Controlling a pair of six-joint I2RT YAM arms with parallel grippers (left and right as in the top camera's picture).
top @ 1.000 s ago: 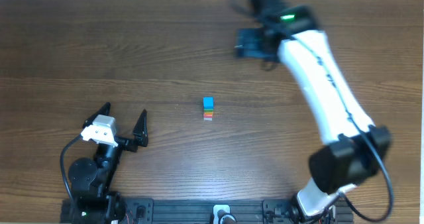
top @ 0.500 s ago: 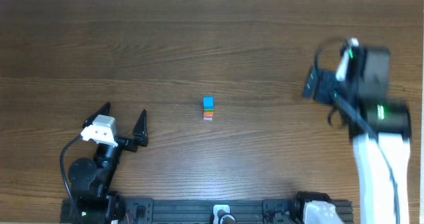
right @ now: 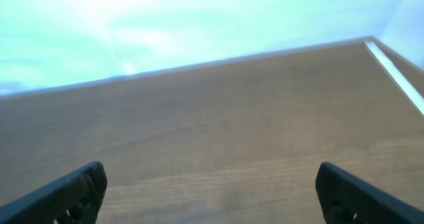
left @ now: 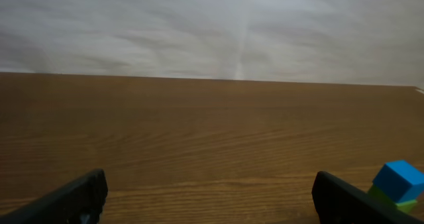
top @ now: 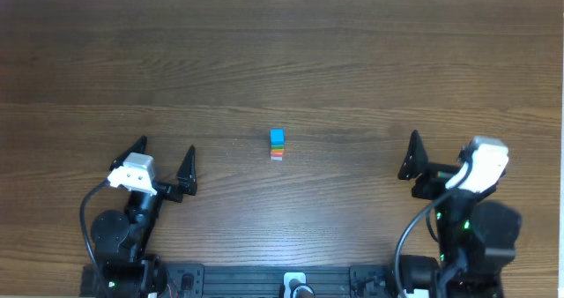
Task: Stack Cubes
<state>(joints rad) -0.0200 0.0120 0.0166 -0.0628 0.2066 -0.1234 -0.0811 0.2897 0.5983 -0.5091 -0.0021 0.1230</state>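
Observation:
A small stack of cubes [top: 277, 145] stands at the middle of the wooden table, with a blue cube [top: 277, 137] on top, a green one under it and orange, red and pink ones below that. The left wrist view shows the blue cube [left: 399, 179] with the green cube [left: 389, 199] beneath it. My left gripper [top: 162, 160] rests near its base, left of the stack and well apart from it, open and holding nothing. My right gripper [top: 441, 164] sits near its base, right of the stack, open and holding nothing. In the right wrist view the right gripper [right: 212, 197] faces bare table.
The wooden table [top: 282, 51] stretches bare around the stack. A pale wall [left: 212, 25] rises behind the table's far edge. The table's right edge [right: 394, 71] appears in the right wrist view.
The right arm has pulled back from the far side of the table, swinging right and down to rest near its base. The left arm and the stack have not moved.

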